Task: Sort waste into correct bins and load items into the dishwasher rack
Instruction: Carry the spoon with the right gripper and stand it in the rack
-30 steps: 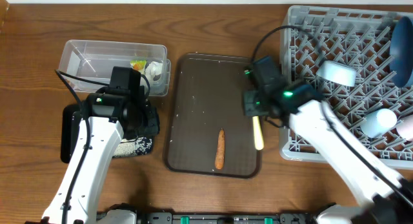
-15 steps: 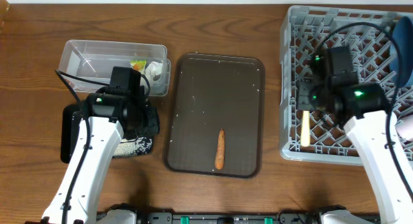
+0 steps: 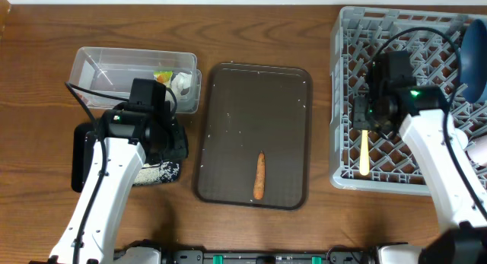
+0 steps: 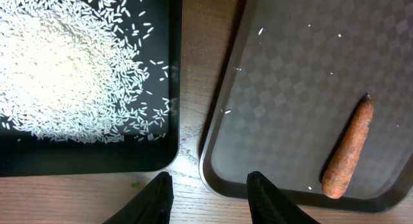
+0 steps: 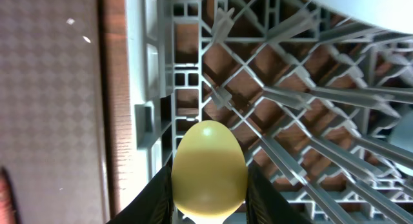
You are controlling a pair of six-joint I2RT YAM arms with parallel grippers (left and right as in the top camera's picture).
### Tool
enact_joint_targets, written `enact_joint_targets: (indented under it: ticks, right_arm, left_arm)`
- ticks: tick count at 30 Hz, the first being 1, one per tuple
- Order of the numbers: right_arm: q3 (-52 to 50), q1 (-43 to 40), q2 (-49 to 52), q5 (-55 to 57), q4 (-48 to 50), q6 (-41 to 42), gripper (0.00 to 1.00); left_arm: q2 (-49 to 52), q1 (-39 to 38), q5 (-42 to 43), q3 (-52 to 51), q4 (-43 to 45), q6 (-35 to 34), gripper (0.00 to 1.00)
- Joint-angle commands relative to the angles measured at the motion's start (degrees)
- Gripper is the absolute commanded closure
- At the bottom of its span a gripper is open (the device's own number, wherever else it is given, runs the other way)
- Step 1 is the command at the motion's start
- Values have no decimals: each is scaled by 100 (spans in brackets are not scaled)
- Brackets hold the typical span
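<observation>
My right gripper (image 3: 364, 128) hangs over the left side of the grey dishwasher rack (image 3: 415, 36), shut on the pale yellow spoon (image 3: 365, 154). The spoon's bowl (image 5: 208, 167) sits between the right gripper's (image 5: 209, 197) fingers, above the rack's lattice (image 5: 290, 101). My left gripper (image 4: 210, 201) stands open and holds nothing, above the wood between the black tray (image 4: 97, 156) of rice (image 4: 58, 75) and the brown tray (image 4: 290, 69). The carrot-like stick (image 4: 348, 150) lies on the brown tray (image 3: 255, 81). A dark blue plate (image 3: 475, 55) stands in the rack.
The clear tub (image 3: 114, 70) at the back left holds a green-orange wrapper (image 3: 163, 75) and crumpled white paper (image 3: 181, 84). A few rice grains dot the brown tray. A pale bowl's edge (image 5: 361, 4) shows at the top of the right wrist view.
My right gripper carried the spoon from the brown tray's right edge to over the rack's left side. The left arm has not moved.
</observation>
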Motion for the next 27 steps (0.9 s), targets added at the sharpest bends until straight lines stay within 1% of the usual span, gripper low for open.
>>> enact_joint_targets:
  ticks: [1,4,6,12,14,18,20,22,26,27]
  right_arm:
    - [-57,-26,293,55,76,-81,72]
    - [-57,-24,476,46,157,-81,72]
    - [-57,-20,518,33,173,-81,68]
    - [-57,-13,518,24,149,-81,51]
    - [-57,-13,518,-13,129,-81,49]
    - [-50,-11,511,-125,68,-81,48]
    - [-39,-11,466,-197,13,-81,47]
    - [-35,-11,323,-205,-44,-81,47]
    - [-33,-13,-221,-205,-162,-81,44]
    - [-33,-17,-382,-205,-186,-81,39]
  left_arm:
    - [-17,31,-66,-33,-13,-7,60]
    - [-17,31,-66,-33,-13,-7,60]
    - [-17,31,-66,-33,-15,-7,60]
    - [-17,31,-66,-33,-13,-7,60]
    - [-17,31,-66,-33,-13,-7,60]
    - [-17,31,-66,-33,-15,-7,59]
    - [-17,31,-66,-33,-15,-7,52]
    - [-17,31,-66,-33,-15,-7,48]
    - [-17,17,-61,-33,-13,-9,43]
    - [-17,11,-42,-33,-13,-7,43]
